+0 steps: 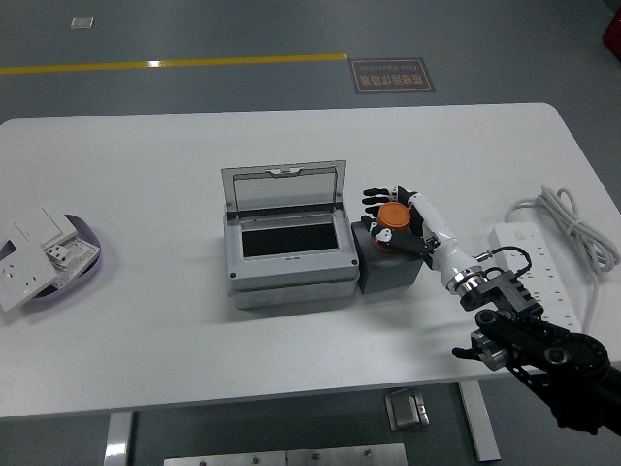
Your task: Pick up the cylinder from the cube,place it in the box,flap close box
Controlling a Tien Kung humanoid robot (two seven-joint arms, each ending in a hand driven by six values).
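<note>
Pickup under way: right hand (396, 219) wraps the orange cylinder (393, 214) atop the cube (391, 267); next, lift and carry left into the open box (287, 248).

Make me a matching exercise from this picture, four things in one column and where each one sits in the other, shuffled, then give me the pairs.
Things
1. orange cylinder
2. grey box with open lid
3. white power strip
4. purple tray of white wall plates

Places
A. table's left end
B. table's middle
C. on the dark cube, right robot hand around it
D. table's right end

Pairs: 1-C, 2-B, 3-D, 4-A
</note>
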